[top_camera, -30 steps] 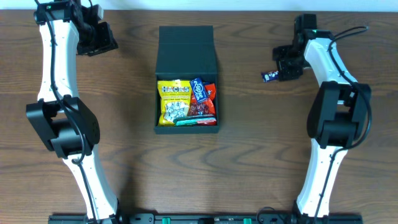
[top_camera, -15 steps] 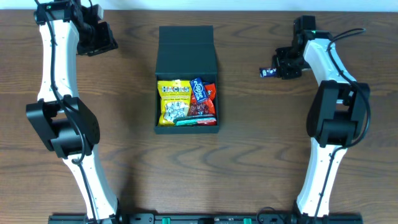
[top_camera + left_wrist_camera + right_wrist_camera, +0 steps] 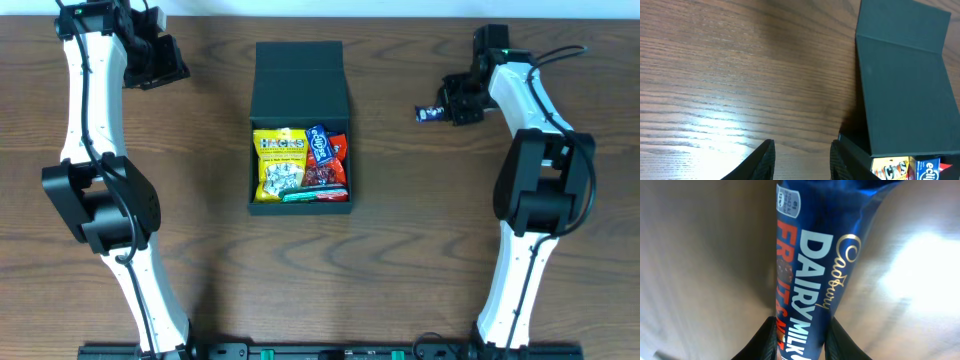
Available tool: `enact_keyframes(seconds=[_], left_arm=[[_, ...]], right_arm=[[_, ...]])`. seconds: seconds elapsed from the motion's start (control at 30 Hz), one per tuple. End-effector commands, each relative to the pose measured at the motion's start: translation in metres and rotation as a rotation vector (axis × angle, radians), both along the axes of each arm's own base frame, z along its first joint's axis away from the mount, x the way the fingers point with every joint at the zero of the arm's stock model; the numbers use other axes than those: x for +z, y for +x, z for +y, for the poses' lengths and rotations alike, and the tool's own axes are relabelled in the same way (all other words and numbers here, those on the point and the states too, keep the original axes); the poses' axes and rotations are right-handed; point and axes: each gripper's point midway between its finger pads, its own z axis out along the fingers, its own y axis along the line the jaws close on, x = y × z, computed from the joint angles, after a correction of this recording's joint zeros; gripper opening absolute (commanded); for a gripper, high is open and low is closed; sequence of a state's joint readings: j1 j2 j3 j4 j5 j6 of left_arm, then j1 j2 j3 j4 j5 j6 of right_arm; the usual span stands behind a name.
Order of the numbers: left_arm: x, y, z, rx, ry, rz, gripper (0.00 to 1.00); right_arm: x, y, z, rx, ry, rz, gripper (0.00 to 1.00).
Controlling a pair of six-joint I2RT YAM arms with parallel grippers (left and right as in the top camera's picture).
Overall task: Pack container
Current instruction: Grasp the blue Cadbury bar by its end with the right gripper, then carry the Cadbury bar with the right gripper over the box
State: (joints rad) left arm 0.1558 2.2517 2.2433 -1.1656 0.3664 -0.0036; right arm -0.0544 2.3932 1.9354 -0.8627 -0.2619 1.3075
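The container is pictured at the middle of the table, flap laid back, snack packets inside. To its right a chocolate bar is clamped in the right gripper. The left gripper is held parted, nothing between its fingers.

Looked down on brown wood-grain desk, glare patch at lower left. Showed two dark fingertips of left tool at bottom edge, set apart, gripping nothing, bare desk in gap. Caught dark teal container at right, flap lid open, crease across upper part. Glimpsed yellow packet and blue packet side by side at bottom right corner, both cut off by frame edge.
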Motion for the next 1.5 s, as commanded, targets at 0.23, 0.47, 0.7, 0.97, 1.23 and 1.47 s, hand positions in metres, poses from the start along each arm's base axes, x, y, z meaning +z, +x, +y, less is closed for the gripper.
enact_keyframes(seconds=[0.23, 0.47, 0.7, 0.97, 1.23, 1.47], left_arm=[[0.005, 0.005, 0.003, 0.014, 0.01, -0.02, 0.37], [0.006, 0.008, 0.003, 0.014, 0.012, -0.034, 0.38], [0.007, 0.01, 0.004, 0.014, 0.013, -0.043, 0.38], [0.006, 0.008, 0.003, 0.001, 0.017, -0.034, 0.38], [0.004, 0.003, 0.003, -0.004, 0.016, -0.017, 0.38], [0.004, 0.002, 0.002, -0.004, 0.014, -0.011, 0.38]], right_arm=[[0.052, 0.035, 0.07, 0.346, 0.277, -0.316, 0.02], [0.153, 0.013, 0.142, 1.022, 0.094, -0.736, 0.02], [0.191, -0.021, 0.168, 0.72, -0.108, -0.507, 0.02], [0.214, -0.072, 0.264, 0.658, 0.004, -0.475, 0.02], [0.192, -0.104, 0.265, 0.437, -0.219, -0.349, 0.02], [0.179, -0.142, 0.279, 0.207, -0.147, -0.192, 0.02]])
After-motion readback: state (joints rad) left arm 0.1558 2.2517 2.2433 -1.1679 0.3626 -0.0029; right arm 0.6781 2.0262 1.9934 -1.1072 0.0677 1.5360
